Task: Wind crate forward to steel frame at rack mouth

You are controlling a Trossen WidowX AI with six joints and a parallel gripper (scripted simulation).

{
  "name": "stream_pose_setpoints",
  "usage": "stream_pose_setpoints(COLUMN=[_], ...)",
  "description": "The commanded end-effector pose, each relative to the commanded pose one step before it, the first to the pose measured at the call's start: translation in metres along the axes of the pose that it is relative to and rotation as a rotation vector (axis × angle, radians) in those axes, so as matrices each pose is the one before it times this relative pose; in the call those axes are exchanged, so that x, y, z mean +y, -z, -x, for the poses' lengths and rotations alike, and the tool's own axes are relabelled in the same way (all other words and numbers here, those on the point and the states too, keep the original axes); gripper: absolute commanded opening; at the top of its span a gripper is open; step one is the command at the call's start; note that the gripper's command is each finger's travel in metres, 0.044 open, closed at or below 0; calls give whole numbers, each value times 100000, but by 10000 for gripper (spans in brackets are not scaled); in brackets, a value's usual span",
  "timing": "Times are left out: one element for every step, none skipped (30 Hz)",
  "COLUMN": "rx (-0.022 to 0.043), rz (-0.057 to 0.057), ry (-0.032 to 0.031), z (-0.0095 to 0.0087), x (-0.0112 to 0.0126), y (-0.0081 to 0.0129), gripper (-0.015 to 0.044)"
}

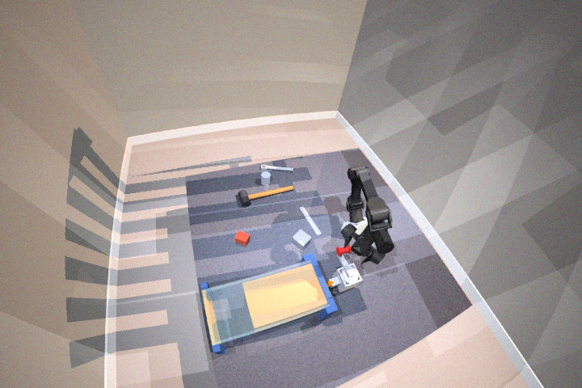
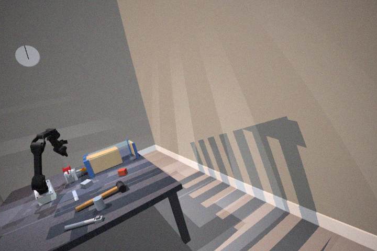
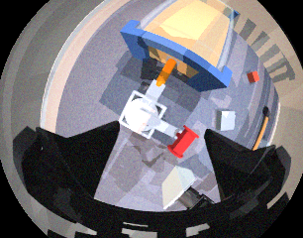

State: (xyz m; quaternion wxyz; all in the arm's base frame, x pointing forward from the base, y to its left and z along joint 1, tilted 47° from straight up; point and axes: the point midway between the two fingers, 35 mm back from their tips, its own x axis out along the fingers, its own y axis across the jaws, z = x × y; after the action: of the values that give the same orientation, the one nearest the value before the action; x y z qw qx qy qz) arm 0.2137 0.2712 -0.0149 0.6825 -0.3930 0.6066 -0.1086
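Gripper (image 3: 158,159) is spread wide w/ nothing in it, hanging above and apart from the winch (image 1: 347,276); red handle (image 1: 343,250) sits in the winch, crate (image 1: 284,295) at the cubby's mouth by the blue frame (image 1: 321,285). Risk: if the crate isn't hard against the frame, job's short; a low swing on the way out could knock the handle

The tan box-shaped crate (image 1: 284,295) sits flat inside the clear-panelled, blue-cornered cubby (image 1: 218,293), its front at the blue frame (image 1: 321,285). An orange strap (image 3: 166,73) joins it to the white winch (image 1: 347,276), which carries the red-knobbed handle (image 1: 343,250).
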Motion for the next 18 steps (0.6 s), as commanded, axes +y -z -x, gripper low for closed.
stream_pose_setpoints(rx=[8538, 2348, 2352, 1903, 1144, 381, 0, 0, 0, 0, 0, 0, 0, 0, 0, 0, 0, 0], rz=[62, -147, -183, -174, -116, -41, 0, 0, 0, 0, 0, 0, 0, 0, 0, 0, 0, 0], ry=[-24, 115, 169, 176, 122, 43, 0, 0, 0, 0, 0, 0, 0, 0, 0, 0, 0, 0], z=[-242, -135, -161, -149, -98, -34, 0, 0, 0, 0, 0, 0, 0, 0, 0, 0, 0, 0], x=[3279, 809, 797, 635, 377, 125, 0, 0, 0, 0, 0, 0, 0, 0, 0, 0, 0, 0], y=[52, 48, 75, 80, 56, 20, 0, 0, 0, 0, 0, 0, 0, 0, 0, 0, 0, 0], gripper=[440, 440, 440, 440, 440, 440, 440, 440, 440, 440, 440, 440, 440, 440, 440, 440, 440, 440])
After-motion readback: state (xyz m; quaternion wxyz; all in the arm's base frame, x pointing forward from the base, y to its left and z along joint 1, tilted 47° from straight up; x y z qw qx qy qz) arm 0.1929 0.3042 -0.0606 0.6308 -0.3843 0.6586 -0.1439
